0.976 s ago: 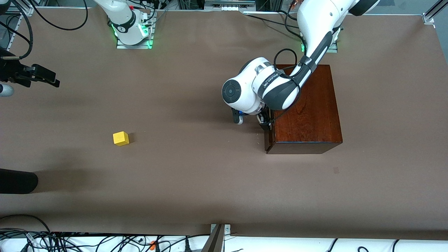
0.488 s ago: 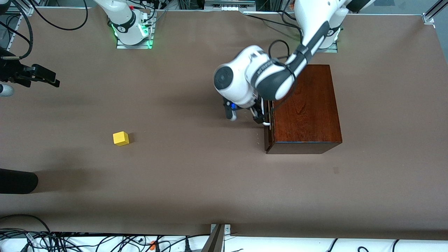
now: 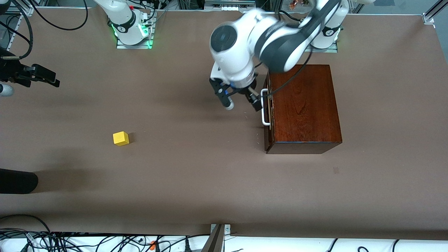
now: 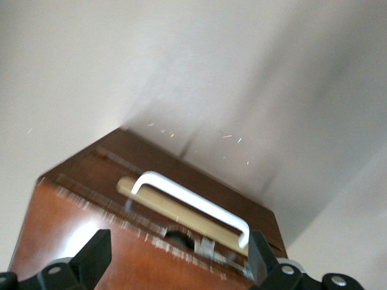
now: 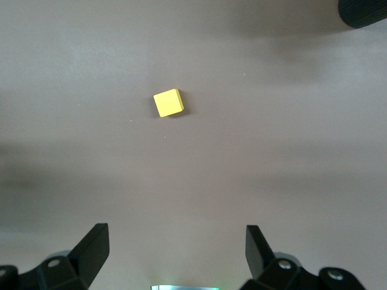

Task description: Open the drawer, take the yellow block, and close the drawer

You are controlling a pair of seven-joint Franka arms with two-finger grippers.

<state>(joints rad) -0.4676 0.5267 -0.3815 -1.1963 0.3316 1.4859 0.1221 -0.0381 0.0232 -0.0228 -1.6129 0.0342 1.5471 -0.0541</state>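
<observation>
The dark mahogany box (image 3: 306, 108) stands toward the left arm's end of the table. Its drawer (image 3: 268, 115) looks pushed in, and its white bar handle (image 3: 265, 106) is free. In the left wrist view the handle (image 4: 193, 202) sits above a thin pale strip on the drawer front (image 4: 121, 166). My left gripper (image 3: 242, 101) is open and empty, raised over the table in front of the drawer, just off the handle. The yellow block (image 3: 120, 138) lies on the bare table toward the right arm's end. My right gripper (image 3: 45, 77) waits open, high over that end, with the block (image 5: 169, 103) below it.
A black rounded object (image 3: 17, 180) juts in at the table's edge toward the right arm's end, nearer the camera than the block; it also shows in the right wrist view (image 5: 363, 12). Cables and a metal post (image 3: 217, 238) line the near edge.
My left gripper has lifted off the handle and moved up and toward the robots' bases. The handle now shows whole. The drawer, block and right gripper have not moved.
</observation>
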